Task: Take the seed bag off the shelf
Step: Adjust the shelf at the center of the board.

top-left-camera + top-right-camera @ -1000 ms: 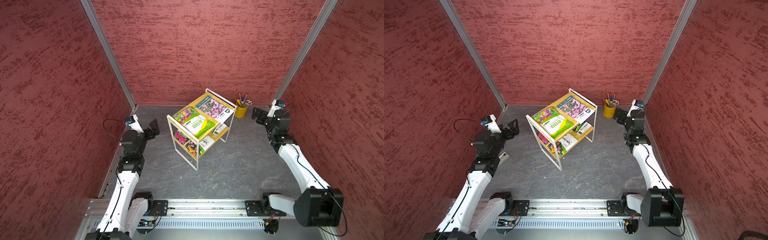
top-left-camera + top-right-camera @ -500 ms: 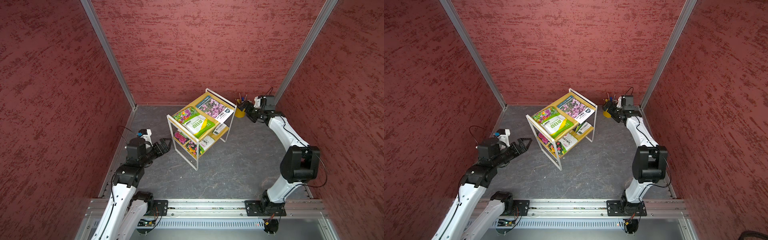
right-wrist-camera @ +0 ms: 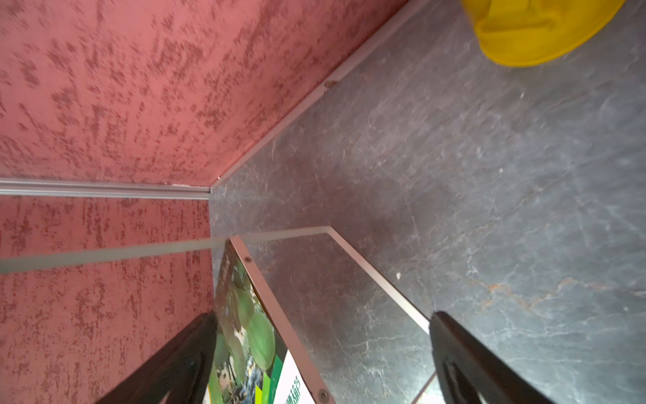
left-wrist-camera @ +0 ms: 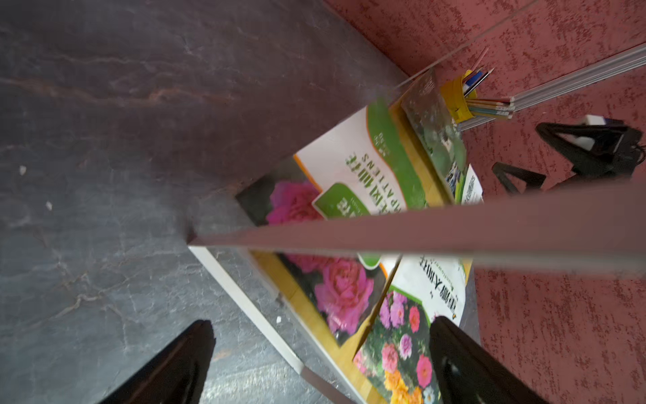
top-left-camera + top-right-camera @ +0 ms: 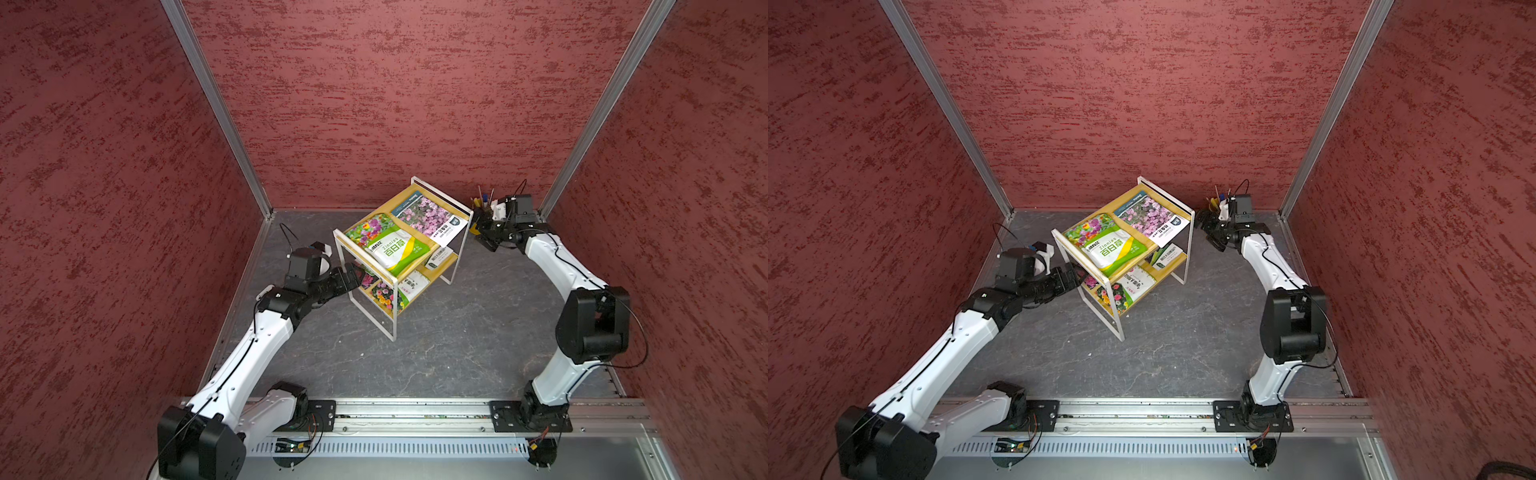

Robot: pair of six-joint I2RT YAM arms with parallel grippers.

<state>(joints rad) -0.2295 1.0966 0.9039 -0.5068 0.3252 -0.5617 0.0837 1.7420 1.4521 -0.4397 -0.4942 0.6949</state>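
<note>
The shelf (image 5: 392, 328) (image 5: 1115, 328) stands at mid-floor in both top views. Its upper board carries a green-and-white zinnia seed bag (image 5: 392, 245) (image 5: 1111, 249) and a purple-flower bag (image 5: 430, 216). Several more bags lie on the lower board (image 5: 399, 291). My left gripper (image 5: 353, 272) (image 4: 321, 363) is open at the shelf's left side, level with the lower board; one finger overlaps a mixed-flower bag (image 4: 402, 342) there, beside a pink-rose bag (image 4: 332, 280). My right gripper (image 5: 482, 232) (image 3: 321, 363) is open at the shelf's right side, by a leafy-print bag (image 3: 244, 332).
A yellow pencil cup (image 5: 484, 203) (image 3: 531, 31) stands just behind the right gripper near the back right corner. Red walls enclose the dark stone floor on three sides. The arms' base rail (image 5: 415, 411) runs along the front.
Both arms have swung in from the side walls. The left gripper has dropped and reached the shelf's left side; the right gripper has come to its right side by the pencil cup.
</note>
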